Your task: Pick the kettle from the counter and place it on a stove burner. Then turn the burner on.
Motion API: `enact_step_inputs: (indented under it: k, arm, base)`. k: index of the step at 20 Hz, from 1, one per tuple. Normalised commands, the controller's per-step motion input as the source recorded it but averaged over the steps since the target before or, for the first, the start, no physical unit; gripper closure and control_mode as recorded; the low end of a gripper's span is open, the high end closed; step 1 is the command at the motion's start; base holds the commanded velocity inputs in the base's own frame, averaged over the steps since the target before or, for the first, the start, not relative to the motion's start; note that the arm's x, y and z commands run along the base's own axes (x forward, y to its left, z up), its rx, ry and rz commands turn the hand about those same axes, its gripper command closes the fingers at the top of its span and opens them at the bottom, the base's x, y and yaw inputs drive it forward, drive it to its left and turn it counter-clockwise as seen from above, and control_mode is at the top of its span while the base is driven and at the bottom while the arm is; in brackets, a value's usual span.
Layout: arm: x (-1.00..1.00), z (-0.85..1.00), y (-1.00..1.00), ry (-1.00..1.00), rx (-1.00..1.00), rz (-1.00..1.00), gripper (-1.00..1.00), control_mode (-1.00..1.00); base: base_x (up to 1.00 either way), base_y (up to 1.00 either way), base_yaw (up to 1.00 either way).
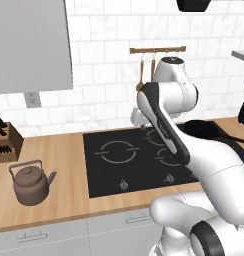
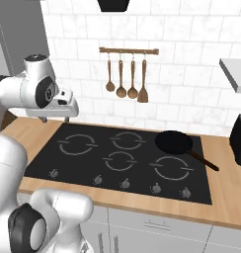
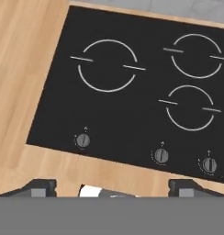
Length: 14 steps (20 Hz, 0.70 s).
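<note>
On the counter (image 1: 59, 150), the kettle (image 1: 31, 184)

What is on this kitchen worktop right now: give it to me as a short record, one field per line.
kettle: upright on the counter, left of the cooktop, kettle untouched
stove burner: largest ring, bare
frying pan: on the cooktop's far right ring
knife block: behind the kettle
tool: open, above the cooktop, holding nothing
task stage: kettle not yet picked
</note>
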Motion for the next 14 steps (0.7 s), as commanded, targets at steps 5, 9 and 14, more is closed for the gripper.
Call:
enact_step_inputs:
  k: [5, 9, 14]
  arm:
    - [-0.21, 0.0, 1.0, -0.04, -0.15, 0.26, -1.0, -1.0]
    - [-0.22, 0.0, 1.0, -0.13, -0.15, 0.34, -1.0, -1.0]
    - [-0.15, 0.0, 1.0, -0.12, -0.13, 0.36, -1.0, -1.0]
  base:
    - [0.0, 0.0, 0.0]
    - [0.0, 0.0, 0.0]
    - [0.0, 0.0, 0.0]
